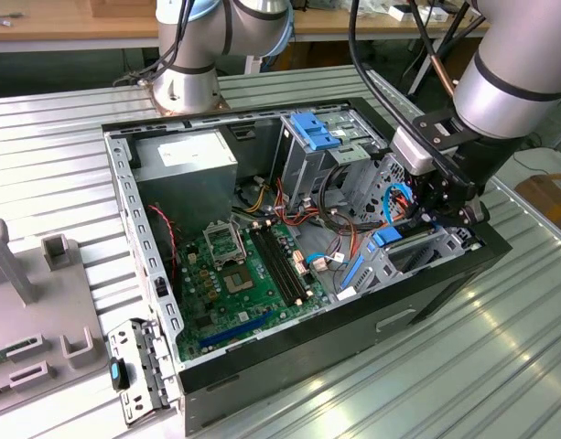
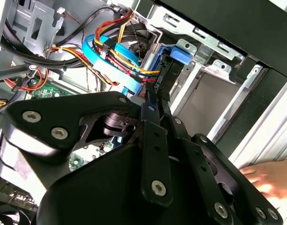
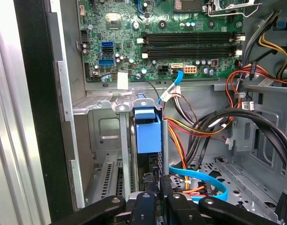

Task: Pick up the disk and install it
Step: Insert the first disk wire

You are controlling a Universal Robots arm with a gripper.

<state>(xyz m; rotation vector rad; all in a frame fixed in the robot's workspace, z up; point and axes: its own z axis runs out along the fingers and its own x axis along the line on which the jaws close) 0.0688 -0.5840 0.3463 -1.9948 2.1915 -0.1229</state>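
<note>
The claw [image 1: 442,208] sits low inside the open computer case [image 1: 152,274], at the bay on the exterior view's right. It grips the disk [image 3: 147,136] edge-on, with its jaws closed narrowly on the disk's near end. In the first wrist view the disk stands upright in the slot between 2 thin metal rails, blue carrier end facing the circuit board [image 3: 148,42]. This on-edge hold matches the slot: the disk can only slide in along the rails, so the claw is lined up with them.

In the second wrist view the black claw links [image 2: 152,140] lie close to the blue carrier [image 2: 178,56] at the mouth of the bay, with the case wall just beside them.

Obstructions are mainly cables. A flat blue cable [image 3: 204,176] and a bundle of red, yellow and orange wires [image 2: 120,42] run just beside the slot, near the claw. Thick black cables [image 3: 246,122] cross the floor of the case on the far side of the wires.

Elsewhere, the grey power supply [image 1: 184,160] and the drive cage with its blue latch [image 1: 312,133] stand well apart from the bay. A person's hand [image 2: 269,180] rests outside the case on the ribbed worktop [image 1: 500,366].
</note>
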